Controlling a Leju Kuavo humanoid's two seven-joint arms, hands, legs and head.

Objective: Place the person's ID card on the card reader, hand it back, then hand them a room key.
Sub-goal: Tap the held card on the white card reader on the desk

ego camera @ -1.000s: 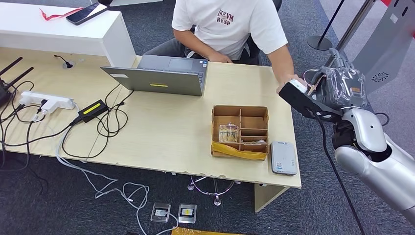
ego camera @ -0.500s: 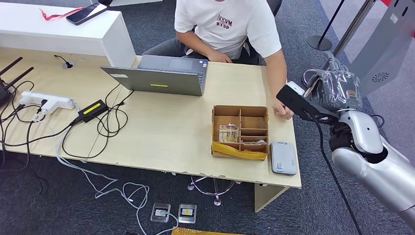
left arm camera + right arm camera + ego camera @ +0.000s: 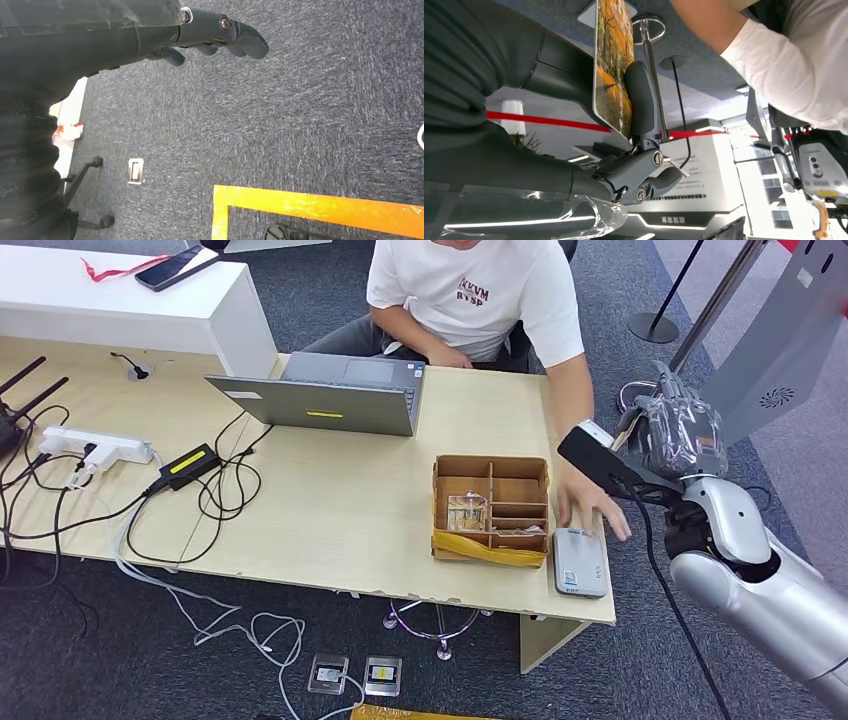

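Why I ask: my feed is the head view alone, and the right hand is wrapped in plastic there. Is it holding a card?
Observer: Yes. In the right wrist view the right hand pinches a card between thumb and fingers.
Operator: Which card, can you tell?
Observer: Its face shows an autumn tree picture; I cannot read any text.
Operator: And the left hand?
Observer: The left hand hangs over grey carpet beside an orange floor line, holding nothing.
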